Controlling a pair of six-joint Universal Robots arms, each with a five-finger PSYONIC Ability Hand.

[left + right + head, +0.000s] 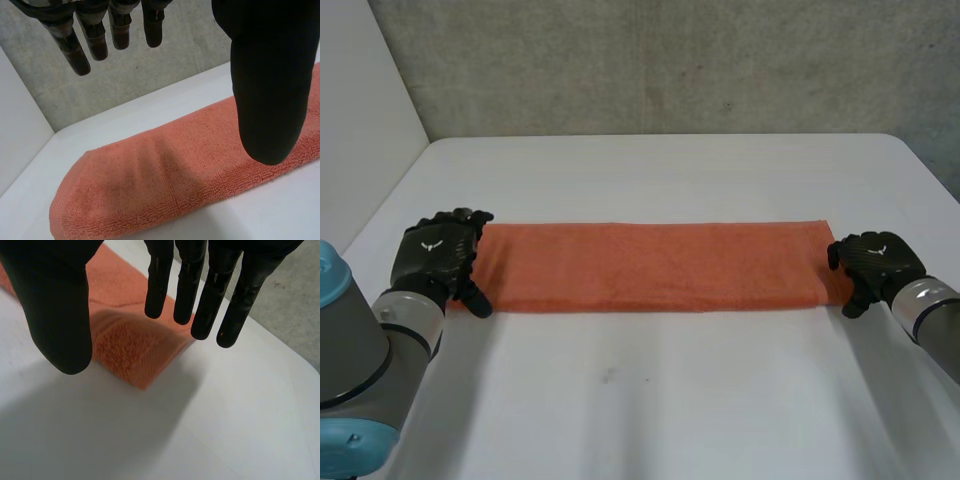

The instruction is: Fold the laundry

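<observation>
An orange towel, folded into a long narrow strip, lies flat across the white table. My left hand hovers over the strip's left end, fingers straight and thumb apart, holding nothing. In the left wrist view the towel lies below the straight fingers and the thumb. My right hand is at the strip's right end. In the right wrist view its fingers and thumb hang straight above the towel's near right corner without touching it.
A grey concrete wall stands behind the table's far edge. A white panel rises at the left. Bare tabletop stretches in front of the towel and behind it.
</observation>
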